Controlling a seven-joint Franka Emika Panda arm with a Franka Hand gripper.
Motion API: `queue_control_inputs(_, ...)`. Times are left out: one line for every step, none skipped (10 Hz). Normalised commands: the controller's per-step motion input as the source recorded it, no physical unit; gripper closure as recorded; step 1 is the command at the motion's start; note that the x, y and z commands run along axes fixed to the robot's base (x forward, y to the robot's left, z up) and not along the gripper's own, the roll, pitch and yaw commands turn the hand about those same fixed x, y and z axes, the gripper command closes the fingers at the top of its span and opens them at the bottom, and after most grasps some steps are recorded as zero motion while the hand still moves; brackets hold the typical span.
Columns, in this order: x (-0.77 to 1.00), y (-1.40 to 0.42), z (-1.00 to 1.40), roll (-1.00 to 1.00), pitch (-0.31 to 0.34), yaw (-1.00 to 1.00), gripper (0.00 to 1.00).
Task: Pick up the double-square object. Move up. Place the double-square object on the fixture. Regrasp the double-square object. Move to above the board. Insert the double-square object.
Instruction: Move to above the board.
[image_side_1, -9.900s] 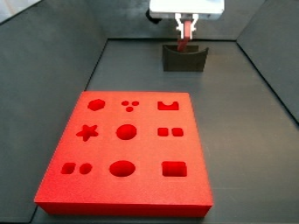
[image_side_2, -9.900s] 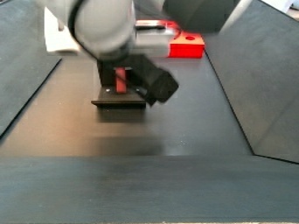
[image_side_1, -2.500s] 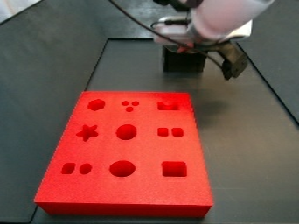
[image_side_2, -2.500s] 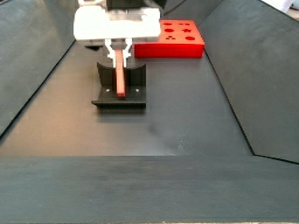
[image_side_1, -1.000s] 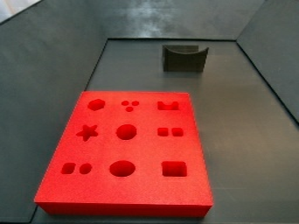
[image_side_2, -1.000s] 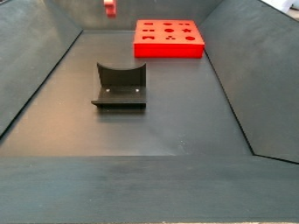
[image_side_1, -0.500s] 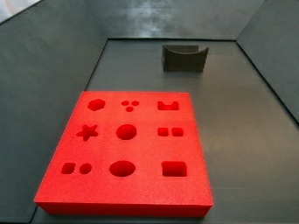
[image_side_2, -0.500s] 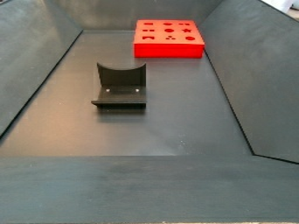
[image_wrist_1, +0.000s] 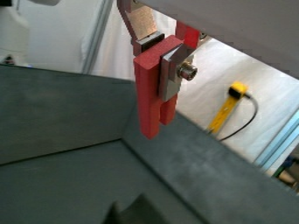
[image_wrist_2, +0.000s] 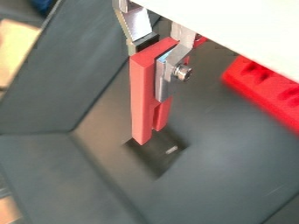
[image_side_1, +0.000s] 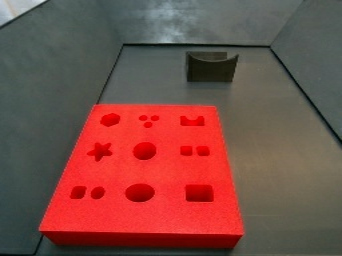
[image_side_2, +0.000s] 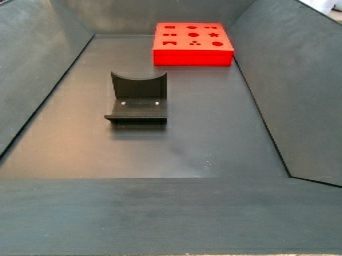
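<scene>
The gripper was visible in both wrist views only, out of both side views. Its silver fingers were clamped on the double-square object, held upright, well above the floor.

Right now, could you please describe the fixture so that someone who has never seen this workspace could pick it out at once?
Start from the large bright red board with shaped cutouts on the dark floor; in both side views the fixture stands apart from it, alone on bare floor. It is a small dark grey-black block with a curved notch in its top, the only dark piece there. The end effector, seen only in the wrist views, holds the red double-square object.
</scene>
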Motion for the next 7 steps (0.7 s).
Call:
queue_control_inputs(-0.77, -1.00, -0.01, -1.00, -0.050, -0.11, 1.00)
queue_control_inputs(-0.80, -1.00, -0.01, -1.00, -0.052, -0.11, 1.00)
queue_control_inputs(-0.82, -1.00, -0.02, -1.00, -0.052, -0.11, 1.00)
queue_control_inputs(-0.62, -0.66, 0.00, -1.00, -0.059, -0.11, 1.00)
queue_control_inputs(-0.47, -0.46, -0.01, -1.00, -0.060, -0.11, 1.00)
queue_control_inputs(-0.30, -0.25, -0.01, -1.00, -0.056, -0.10, 1.00)
queue_control_inputs(-0.17, -0.10, 0.00, -0.88, -0.047, -0.08, 1.00)
